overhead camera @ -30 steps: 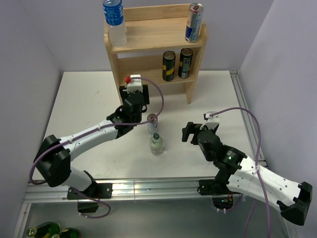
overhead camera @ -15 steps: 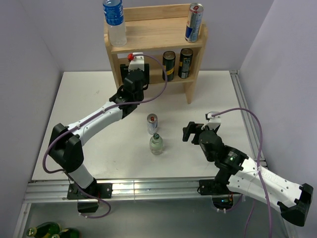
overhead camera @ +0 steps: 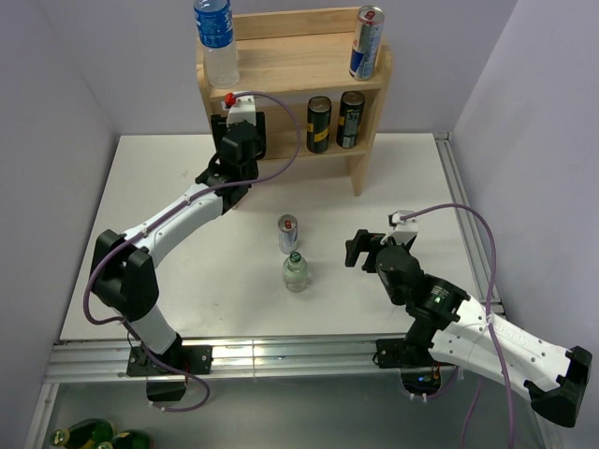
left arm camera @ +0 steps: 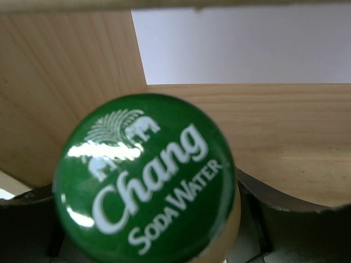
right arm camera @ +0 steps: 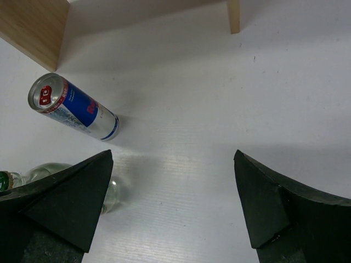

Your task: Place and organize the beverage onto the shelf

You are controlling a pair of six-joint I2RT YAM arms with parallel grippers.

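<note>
The light wooden shelf stands at the back of the table. My left gripper reaches into the left end of its lower tier, shut on a soda water bottle whose green "Chang" cap fills the left wrist view, with shelf wood behind it. Two dark cans stand on the right of that tier. A water bottle and a Red Bull can stand on top. Another Red Bull can and a clear green-capped bottle stand mid-table. My right gripper hangs open to their right.
In the right wrist view the Red Bull can and the clear bottle lie left of the open fingers, with bare white table between them. A metal rail borders the table's right edge. Green bottles lie below the front edge.
My left arm has carried the soda water bottle a little further back and up at the shelf's lower tier. The right arm has hardly moved.
</note>
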